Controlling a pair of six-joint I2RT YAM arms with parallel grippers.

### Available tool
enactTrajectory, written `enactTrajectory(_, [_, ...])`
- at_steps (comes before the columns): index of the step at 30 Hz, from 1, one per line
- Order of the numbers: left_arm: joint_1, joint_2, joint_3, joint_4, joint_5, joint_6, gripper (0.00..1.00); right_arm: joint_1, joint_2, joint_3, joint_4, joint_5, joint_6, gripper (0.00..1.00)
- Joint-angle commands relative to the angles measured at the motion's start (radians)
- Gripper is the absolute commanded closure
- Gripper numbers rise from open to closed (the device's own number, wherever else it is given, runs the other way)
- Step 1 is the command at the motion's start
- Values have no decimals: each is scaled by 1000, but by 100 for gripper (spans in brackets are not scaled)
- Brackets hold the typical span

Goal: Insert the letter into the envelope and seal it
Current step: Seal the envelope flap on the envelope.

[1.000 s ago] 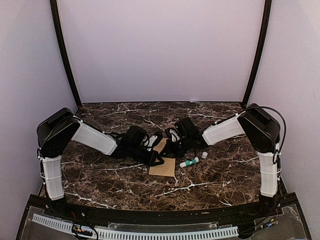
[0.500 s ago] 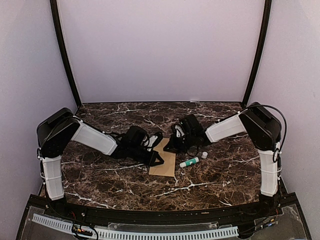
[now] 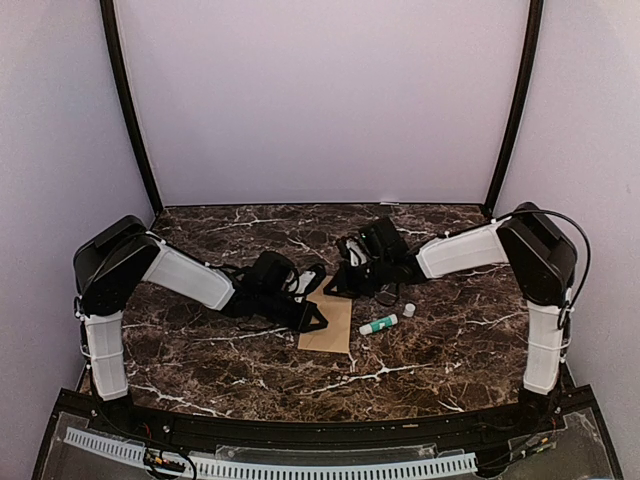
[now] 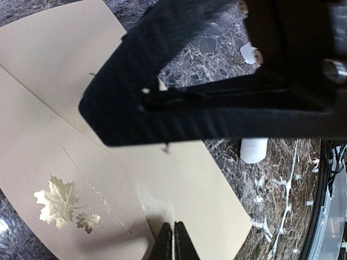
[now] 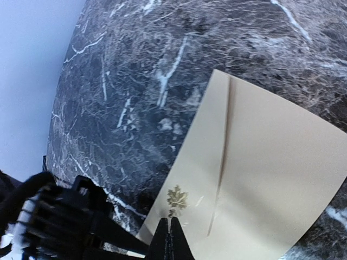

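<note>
White arm links (image 3: 185, 275), black joints (image 3: 110, 265), black cables (image 3: 572, 232)

Dark brown marble counter (image 3: 430, 350) veined white, plain pale lilac walls (image 3: 320, 100) on three sides, black posts (image 3: 128, 110) rising from both back corners, even soft light

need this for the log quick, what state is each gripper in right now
Left gripper: closed, tips over the envelope, nothing seen between them.
Right gripper: closed, holding nothing, above the envelope.
</note>
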Motion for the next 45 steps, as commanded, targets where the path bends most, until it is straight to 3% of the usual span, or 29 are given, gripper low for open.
enactTrajectory(1, [-4, 15, -7, -130, -33, 17, 96, 44, -46, 8, -25, -3, -29, 100])
enactTrajectory(8, [-3, 12, -7, -130, -32, 17, 96, 50, 3, -42, 14, 7, 32, 100])
enactTrajectory(22, [-3, -10, -2, -130, -36, 14, 96, 53, 75, 4, -181, 140, 0, 100])
enactTrajectory(32, [-3, -108, -1, -144, -22, 0, 76, 53, 75, -6, -156, 133, 18, 100])
enactTrajectory(38, [-3, -141, -57, -122, -28, 1, 78, 53, 75, -6, -151, 131, 20, 100])
enactTrajectory(45, [-3, -108, -89, -107, -6, 0, 91, 53, 62, -5, -109, 83, 29, 100])
